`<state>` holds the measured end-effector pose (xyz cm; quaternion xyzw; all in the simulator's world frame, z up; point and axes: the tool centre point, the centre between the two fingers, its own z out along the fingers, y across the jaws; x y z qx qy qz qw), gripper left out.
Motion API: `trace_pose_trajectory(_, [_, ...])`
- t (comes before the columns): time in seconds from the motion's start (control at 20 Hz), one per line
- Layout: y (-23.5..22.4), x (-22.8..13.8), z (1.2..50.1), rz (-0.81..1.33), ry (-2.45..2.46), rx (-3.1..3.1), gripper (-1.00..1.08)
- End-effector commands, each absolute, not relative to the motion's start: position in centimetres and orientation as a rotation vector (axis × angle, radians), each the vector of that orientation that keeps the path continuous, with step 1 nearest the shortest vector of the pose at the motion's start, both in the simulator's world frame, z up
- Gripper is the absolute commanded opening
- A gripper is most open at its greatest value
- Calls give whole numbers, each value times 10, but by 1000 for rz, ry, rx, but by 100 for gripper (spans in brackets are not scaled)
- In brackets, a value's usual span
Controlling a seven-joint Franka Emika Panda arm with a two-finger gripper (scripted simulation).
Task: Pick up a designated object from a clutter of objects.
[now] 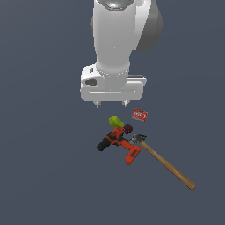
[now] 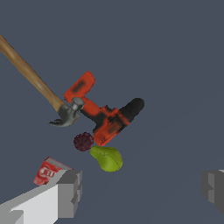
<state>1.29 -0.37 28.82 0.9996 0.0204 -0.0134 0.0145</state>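
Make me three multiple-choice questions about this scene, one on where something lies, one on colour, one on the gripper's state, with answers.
1. What does the hammer head lie next to?
A. the drill
B. the red box
C. nothing

2. What colour is the pear?
A. yellow
B. green
C. red

3. How is the gripper?
A. shut on the hammer
B. shut on the pear
C. open, holding nothing

Answers: 1 A, the head sits against the drill's base. 2 B, it renders green in both views. 3 C, the wrist view shows the fingers wide apart above the pile.

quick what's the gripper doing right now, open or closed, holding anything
Gripper: open, fingers wide apart, holding nothing. It hangs above the clutter; the hammer lies untouched.
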Motion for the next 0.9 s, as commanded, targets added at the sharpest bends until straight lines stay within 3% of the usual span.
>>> trace_pose_trajectory(0.0, [6, 22, 280, -42, 144, 3104, 100])
trace_pose_trajectory(0.85, [134, 101, 172, -31, 1024, 2926, 100])
